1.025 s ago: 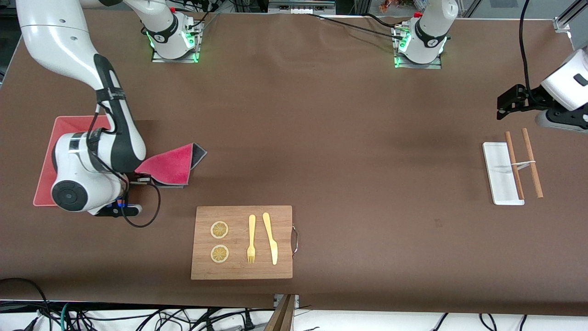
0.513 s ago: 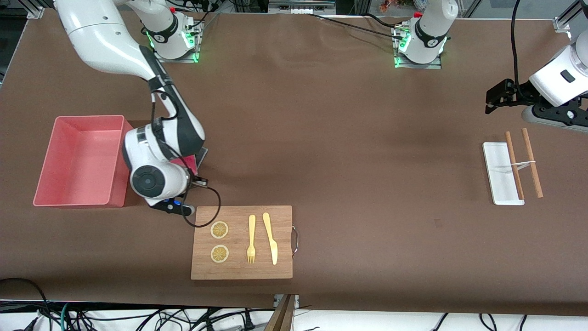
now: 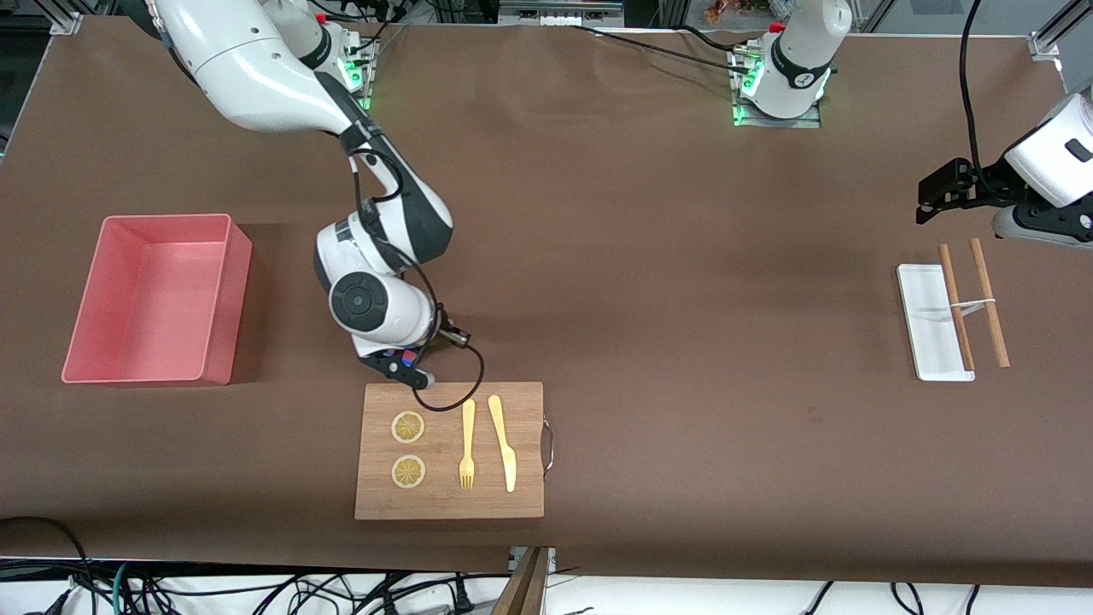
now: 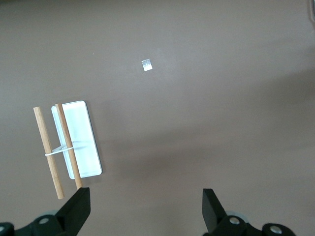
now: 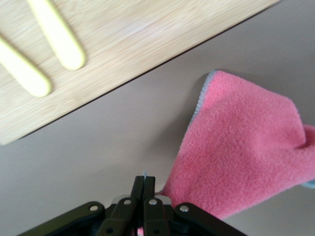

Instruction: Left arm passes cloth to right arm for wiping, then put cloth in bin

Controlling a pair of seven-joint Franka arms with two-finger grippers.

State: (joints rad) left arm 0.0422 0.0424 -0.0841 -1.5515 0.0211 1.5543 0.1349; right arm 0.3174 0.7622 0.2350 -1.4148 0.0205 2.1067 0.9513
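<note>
My right gripper is shut on a corner of the cloth. The pinkish-red face of the cloth shows, with a grey edge, and it spreads over the brown table beside the wooden board. In the front view the right arm's hand covers the cloth, just off the board's edge. The salmon-pink bin stands empty toward the right arm's end of the table. My left gripper hangs open with nothing in it near the white tray; its fingers stand wide apart.
On the board lie two lemon slices, a yellow fork and a yellow knife. Two wooden sticks bound with a band rest across the white tray at the left arm's end.
The right arm has swung from the bin toward the wooden board with the cloth in its gripper, so the bin now shows in full. The left arm has only shifted slightly.
</note>
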